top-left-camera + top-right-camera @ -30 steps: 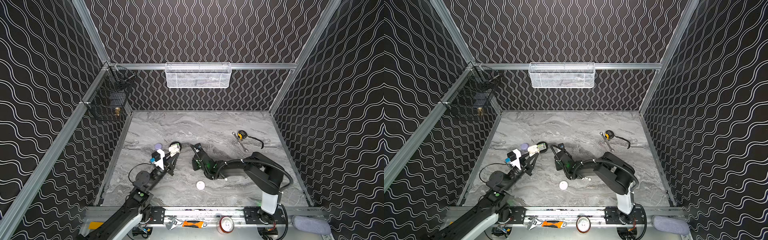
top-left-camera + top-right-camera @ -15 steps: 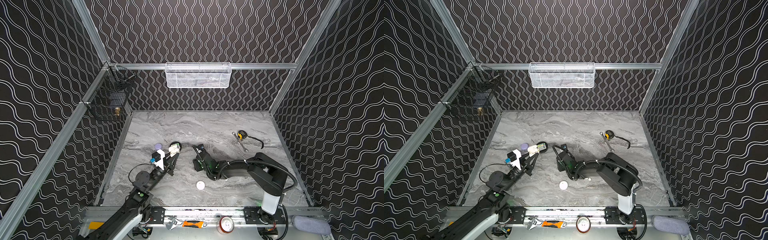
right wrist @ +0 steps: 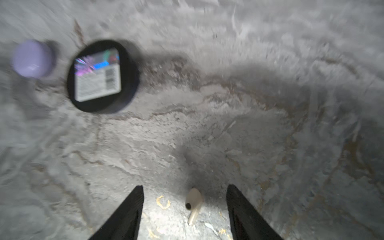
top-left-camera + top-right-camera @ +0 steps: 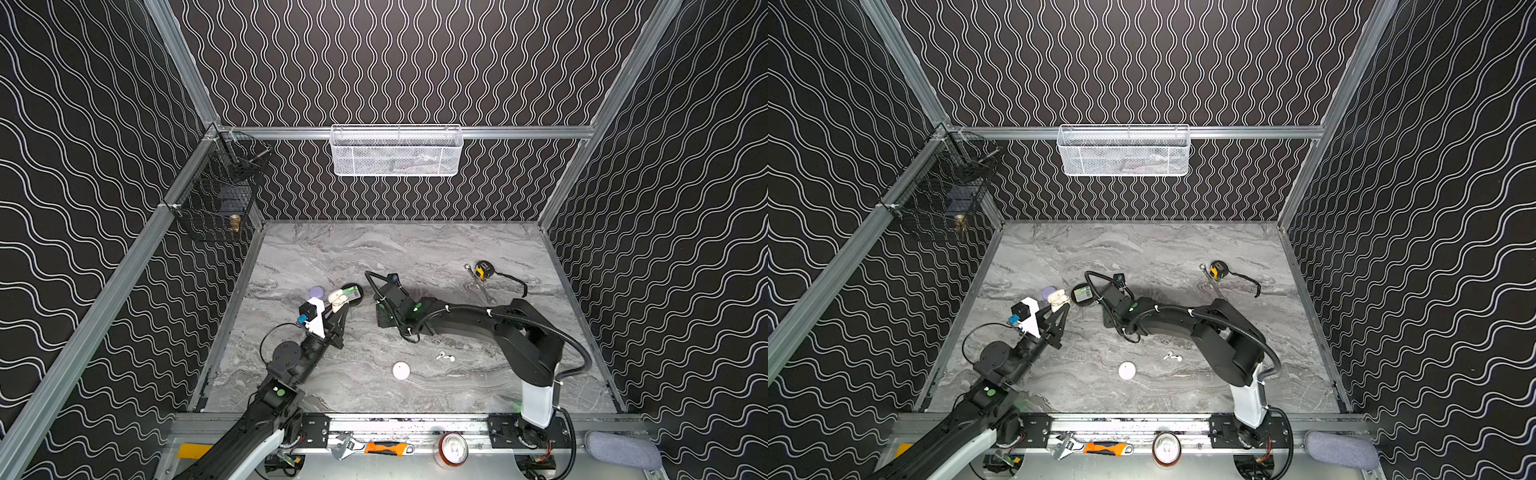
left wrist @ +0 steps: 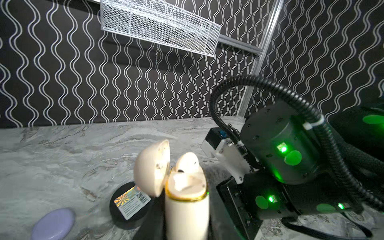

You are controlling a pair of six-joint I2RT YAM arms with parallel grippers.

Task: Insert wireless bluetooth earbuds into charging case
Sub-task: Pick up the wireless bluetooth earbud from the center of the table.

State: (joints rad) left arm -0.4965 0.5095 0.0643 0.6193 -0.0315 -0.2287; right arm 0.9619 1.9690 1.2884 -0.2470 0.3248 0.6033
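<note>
My left gripper [image 5: 187, 225] is shut on the cream charging case [image 5: 187, 212], held upright with its lid [image 5: 152, 168] swung open. One cream earbud [image 5: 187, 163] stands in the case with its head sticking out. In both top views the case [image 4: 336, 298] [image 4: 1057, 297] shows at the left gripper [image 4: 338, 309]. My right gripper [image 3: 185, 187] is open and points down at the table. A second cream earbud [image 3: 194, 202] lies loose on the table between its fingers [image 3: 133, 207]. Two white earbuds [image 4: 444, 356] [image 4: 1172, 356] lie near the right arm.
A lilac case [image 4: 316, 292] [image 3: 32, 59] and a black round case with a label [image 4: 352, 293] [image 3: 99, 76] lie beside the held case. A white round case [image 4: 401, 370] sits toward the front. A tape measure [image 4: 482, 270] and a wrench [image 4: 482, 289] are at the back right.
My right gripper's jaws have gone from shut to open, and its arm has shifted slightly. The left arm and the cream case have shifted slightly to the left.
</note>
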